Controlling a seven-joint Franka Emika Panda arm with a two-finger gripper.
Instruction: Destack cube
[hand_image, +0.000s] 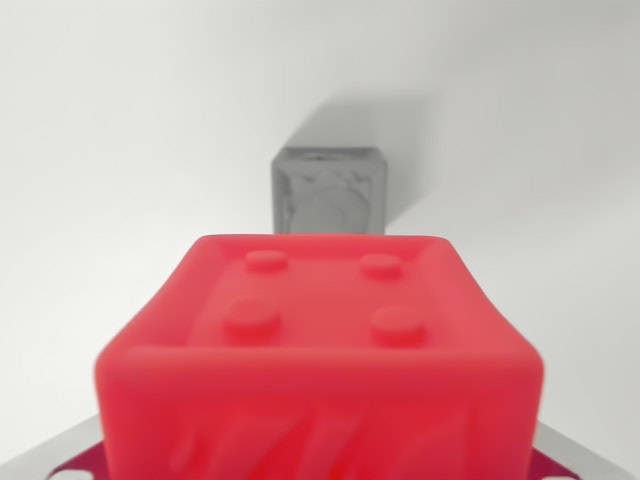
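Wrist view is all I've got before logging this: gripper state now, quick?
Gripper: fingers out of view, so it cannot be told; the red cube fills the near frame.

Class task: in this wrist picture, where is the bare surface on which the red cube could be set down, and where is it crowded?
Bare white surface lies open on the wrist view's left of the grey cube, and again on its right, past the cube's shadow. The crowded strip is the middle: the red cube fills the foreground, with the grey cube directly beyond it. The tool itself cannot be made out.

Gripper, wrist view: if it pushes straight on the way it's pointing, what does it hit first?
The gray cube, judging by eye. It sits past the red cube that fills the foreground, on the white surface. Depth is unclear, and the fingers aren't visible.
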